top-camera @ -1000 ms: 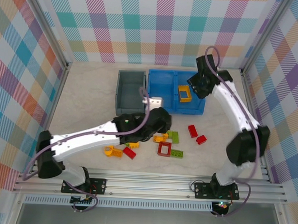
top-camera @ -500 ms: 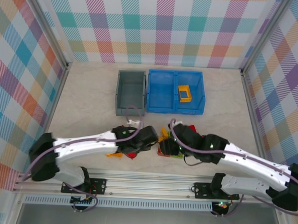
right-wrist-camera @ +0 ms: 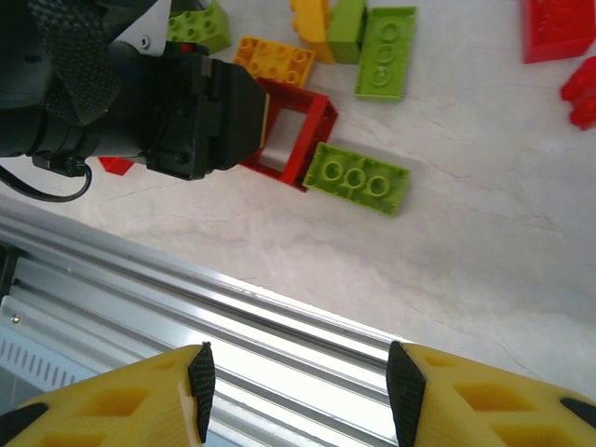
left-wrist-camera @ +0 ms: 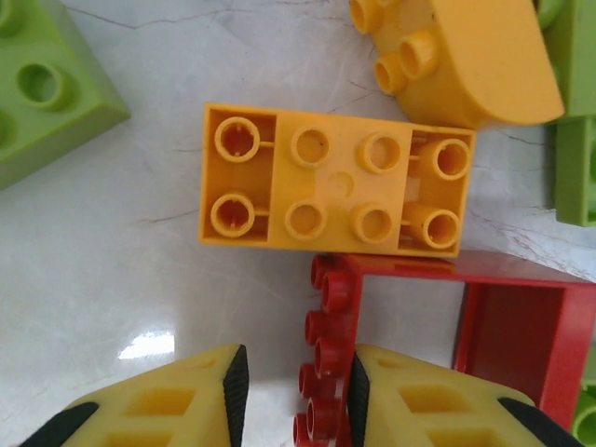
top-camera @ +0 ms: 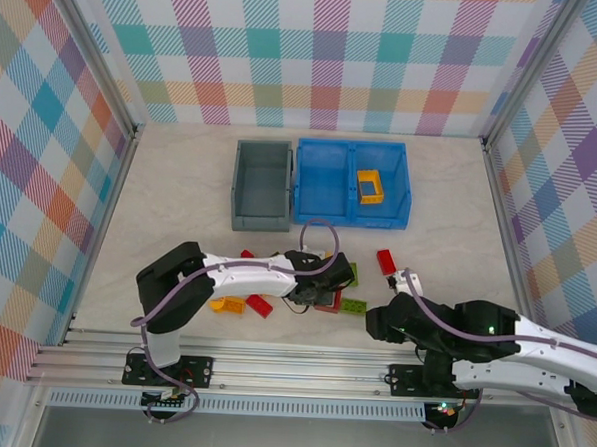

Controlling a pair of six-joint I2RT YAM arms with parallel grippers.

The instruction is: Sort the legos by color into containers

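The fingers [left-wrist-camera: 158,410] of the left gripper [left-wrist-camera: 298,372] are straddling the studded wall of the red frame [left-wrist-camera: 510,333] at the bottom of the left wrist view. They are standing narrowly apart, the right-hand pad against it, the other just short. An orange plate [left-wrist-camera: 335,191] is lying against the frame's upper edge. At upper centre of the top view, the grey bin [top-camera: 262,222] and blue bin [top-camera: 324,185] are sitting side by side, a yellow frame [top-camera: 369,197] resting in the blue bin's right compartment. The right gripper [right-wrist-camera: 300,372] is hanging half open and empty over the metal rail [right-wrist-camera: 279,326], with a green plate [right-wrist-camera: 356,177] lying above it
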